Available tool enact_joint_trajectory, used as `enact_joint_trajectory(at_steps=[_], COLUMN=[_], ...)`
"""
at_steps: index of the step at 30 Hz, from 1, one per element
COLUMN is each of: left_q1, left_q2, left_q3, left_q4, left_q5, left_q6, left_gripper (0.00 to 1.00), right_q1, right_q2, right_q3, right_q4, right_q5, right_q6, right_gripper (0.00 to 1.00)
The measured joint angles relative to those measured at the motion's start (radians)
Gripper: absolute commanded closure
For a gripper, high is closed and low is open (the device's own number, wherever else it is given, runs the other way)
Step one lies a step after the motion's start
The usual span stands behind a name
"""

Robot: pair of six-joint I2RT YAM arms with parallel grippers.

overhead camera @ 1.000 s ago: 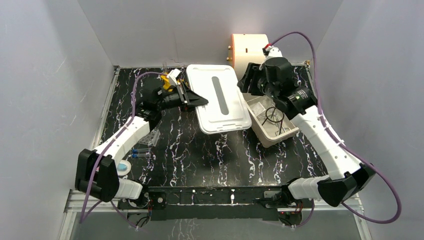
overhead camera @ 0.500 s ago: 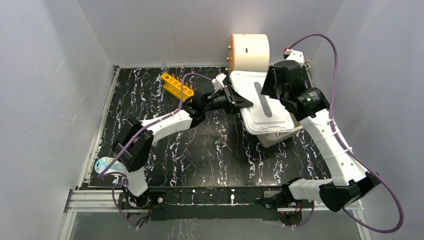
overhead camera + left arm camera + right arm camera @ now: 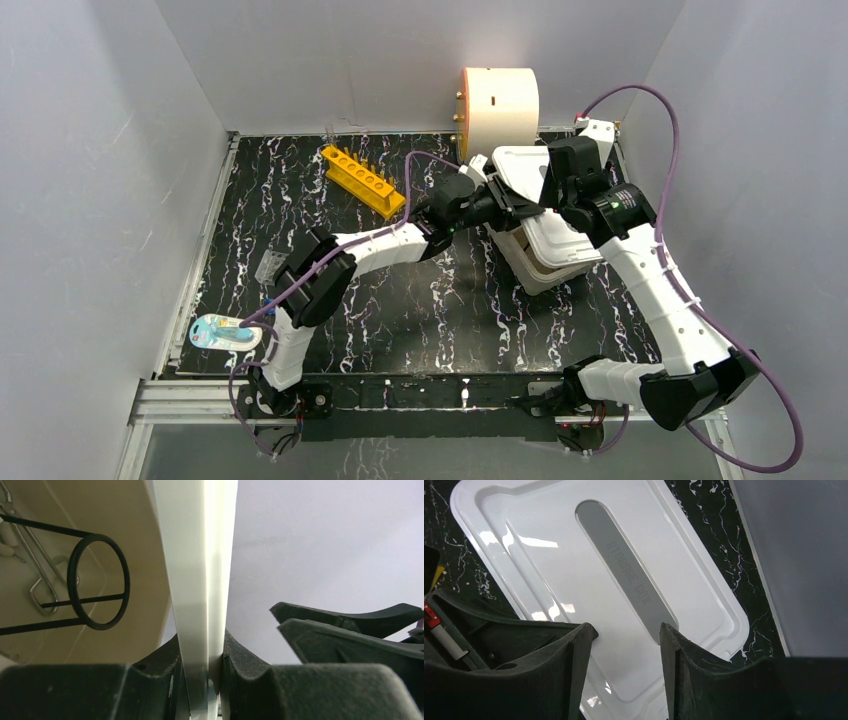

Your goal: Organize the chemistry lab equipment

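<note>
Long orange tube rack (image 3: 364,181) w/ row of holes, lying diag.

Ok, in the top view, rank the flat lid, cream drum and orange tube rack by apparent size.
1. flat lid, though partly covered
2. cream drum
3. orange tube rack, long but narrow

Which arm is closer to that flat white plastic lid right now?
Left. The left fingers pinch the edge of the flat white plastic lid, touching it; the right fingers stand open over its top face, apparently just above it.
</note>
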Motion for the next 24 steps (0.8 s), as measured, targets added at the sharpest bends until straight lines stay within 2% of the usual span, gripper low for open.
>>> enact_joint_trajectory(at_steps=[4,6,10,13,15,20,24], left_q1=[-0.015,-0.018,-0.019,-0.019,-0.024,-0.04,-0.055], left_q2=[0.008,0.006,-0.021,-0.037,-0.051,-0.078,-0.111], left_q3=[0.018,0.01,-0.032,-0.035,-0.034,-0.002,0.01], left_q4=[-0.02,-0.043,-0.112,-0.171,-0.222,-0.343,-0.431], left_q5=[-0.044,-0.072,-0.124,-0.15,-0.168,-0.201,-0.205], left_q6=[0.002,0.0,0.002,0.018,0.034,0.072,0.099], left_gripper=[0.86,0.77,0.68,0.49,0.41,0.31,0.29], right_q1=[-0.031,-0.05,-0.087,-0.119,-0.142,-0.188,-0.21], right_q2=[0.0,0.0,0.0,0.0,0.0,0.015,0.031], right_q3=[-0.03,-0.045,-0.073,-0.11,-0.134,-0.153,-0.154], right_q4=[-0.006,-0.007,-0.006,0.009,0.016,0.043,0.079], right_q5=[-0.013,-0.023,-0.045,-0.077,-0.105,-0.165,-0.216], right_q6=[-0.002,-0.004,-0.018,-0.031,-0.042,-0.07,-0.088], right_gripper=[0.4,0.4,0.39,0.39,0.39,0.38,0.37])
